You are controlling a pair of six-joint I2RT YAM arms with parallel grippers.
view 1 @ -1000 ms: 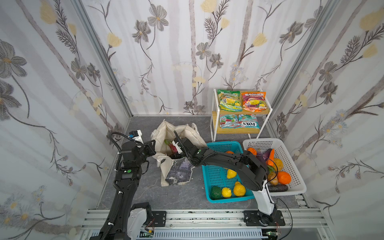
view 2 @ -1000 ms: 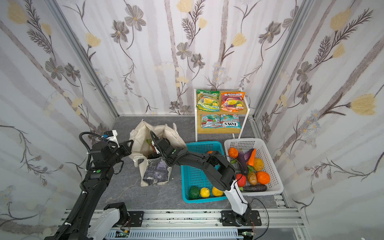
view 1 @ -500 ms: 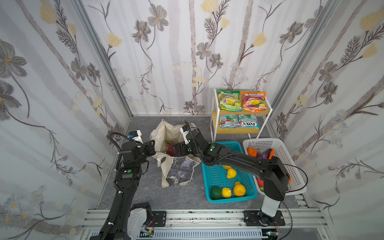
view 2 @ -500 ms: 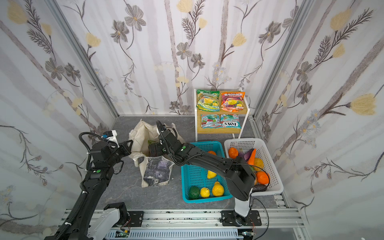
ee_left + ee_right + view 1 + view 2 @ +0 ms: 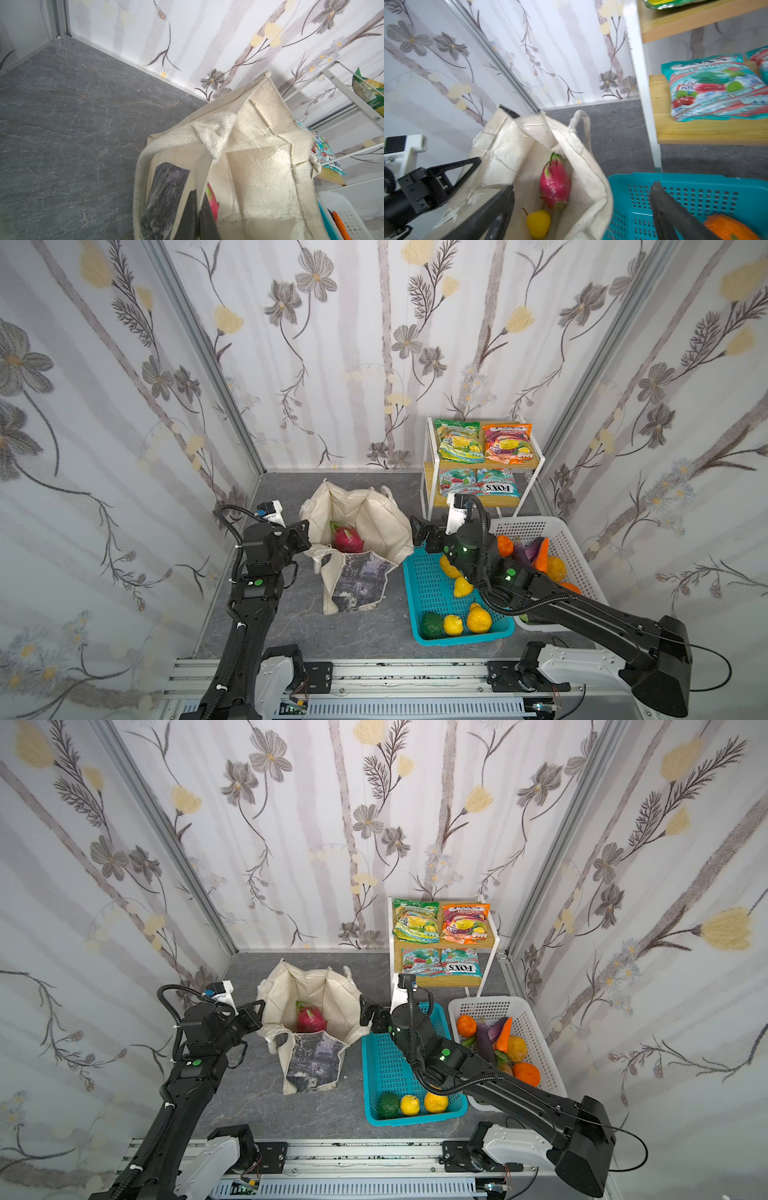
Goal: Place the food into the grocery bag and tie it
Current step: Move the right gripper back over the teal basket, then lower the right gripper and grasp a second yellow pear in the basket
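The cream grocery bag (image 5: 365, 514) (image 5: 328, 986) stands open on the grey floor. A pink dragon fruit (image 5: 347, 540) (image 5: 555, 185) and a yellow pear (image 5: 538, 222) lie inside it. My left gripper (image 5: 307, 537) (image 5: 198, 199) is shut on the bag's left rim, holding the mouth open. My right gripper (image 5: 419, 535) (image 5: 582, 185) hangs open and empty just right of the bag, above the teal basket's far corner. More food lies in the two baskets and on the shelf.
A teal basket (image 5: 424, 593) right of the bag holds yellow fruits and a dark green one. A white basket (image 5: 569, 547) beside it holds orange and purple vegetables. A white-framed shelf (image 5: 428, 472) at the back carries several snack packets (image 5: 478, 443). Walls close in on three sides.
My right gripper has drawn back out of the bag to the right and opened wide. The dragon fruit now lies in the bag. The left arm has not moved.
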